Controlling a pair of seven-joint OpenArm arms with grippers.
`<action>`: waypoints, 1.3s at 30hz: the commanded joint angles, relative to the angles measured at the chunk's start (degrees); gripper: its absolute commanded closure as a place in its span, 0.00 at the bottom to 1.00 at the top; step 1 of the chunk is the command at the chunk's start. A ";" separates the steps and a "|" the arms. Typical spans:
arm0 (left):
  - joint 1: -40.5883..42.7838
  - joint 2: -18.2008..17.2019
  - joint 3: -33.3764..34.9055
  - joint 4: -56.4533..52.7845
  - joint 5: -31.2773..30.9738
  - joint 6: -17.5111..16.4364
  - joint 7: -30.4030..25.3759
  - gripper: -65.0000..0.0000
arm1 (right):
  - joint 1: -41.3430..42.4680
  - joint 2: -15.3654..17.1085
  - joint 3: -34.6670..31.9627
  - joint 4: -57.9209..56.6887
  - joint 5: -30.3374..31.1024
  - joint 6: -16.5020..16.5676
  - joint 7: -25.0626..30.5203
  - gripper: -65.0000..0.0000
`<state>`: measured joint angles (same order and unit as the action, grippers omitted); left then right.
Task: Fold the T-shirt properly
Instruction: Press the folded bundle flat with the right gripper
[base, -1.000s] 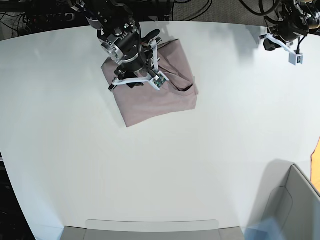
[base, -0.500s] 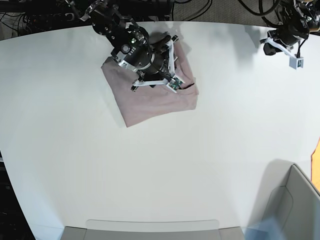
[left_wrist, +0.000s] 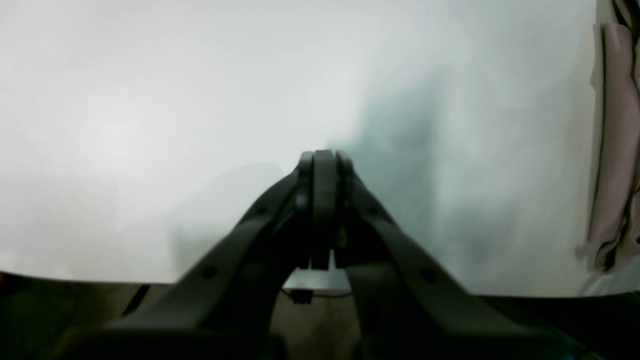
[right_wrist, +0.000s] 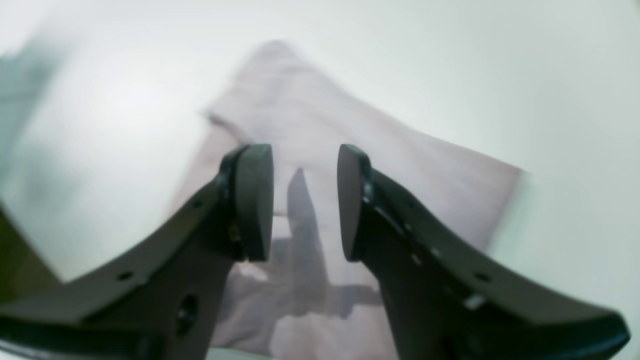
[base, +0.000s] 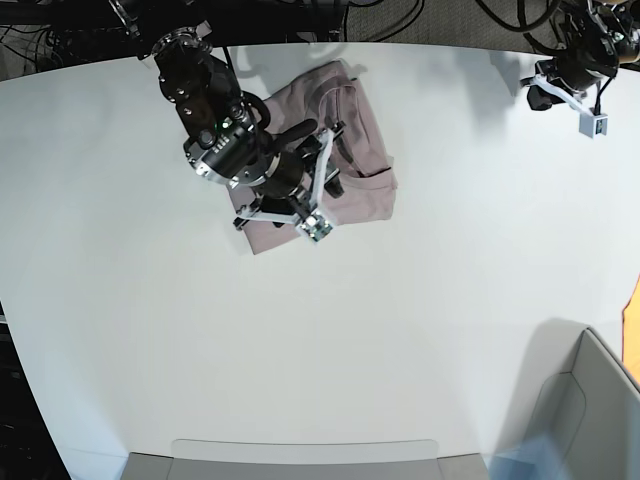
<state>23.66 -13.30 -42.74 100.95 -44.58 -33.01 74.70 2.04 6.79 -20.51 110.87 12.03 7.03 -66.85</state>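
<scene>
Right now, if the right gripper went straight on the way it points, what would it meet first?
Probably the folded dusty pink cotton T-shirt: the open right gripper points at it with nothing between, though depth is unclear.

The T-shirt (base: 362, 165) is a plain dusty pink-mauve cotton piece with no print, folded into a compact, roughly square bundle. It lies flat on the white table near the far edge, left of the middle, its sides turned at a slant to that edge. A curved fold or seam shows near its right side — whether that is the neck cannot be told. In the right wrist view the cloth (right_wrist: 400, 165) looks smooth, layered at one corner.
</scene>
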 joint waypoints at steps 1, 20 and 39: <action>-0.93 -0.81 -0.03 1.78 -0.65 -0.26 -1.77 1.00 | 0.81 -0.24 1.22 1.17 0.50 -0.04 0.96 0.69; -3.04 -0.81 -0.03 3.01 -0.57 -0.26 -1.77 1.00 | -0.51 2.93 3.77 1.35 0.58 -0.04 0.96 0.69; -2.78 -0.81 -0.12 2.92 -0.57 -0.26 -1.86 1.00 | -1.65 2.84 3.59 1.26 0.58 -0.04 0.96 0.69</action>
<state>20.78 -13.32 -42.50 103.11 -44.40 -33.01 73.60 -0.36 9.80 -17.26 111.02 12.23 7.03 -66.92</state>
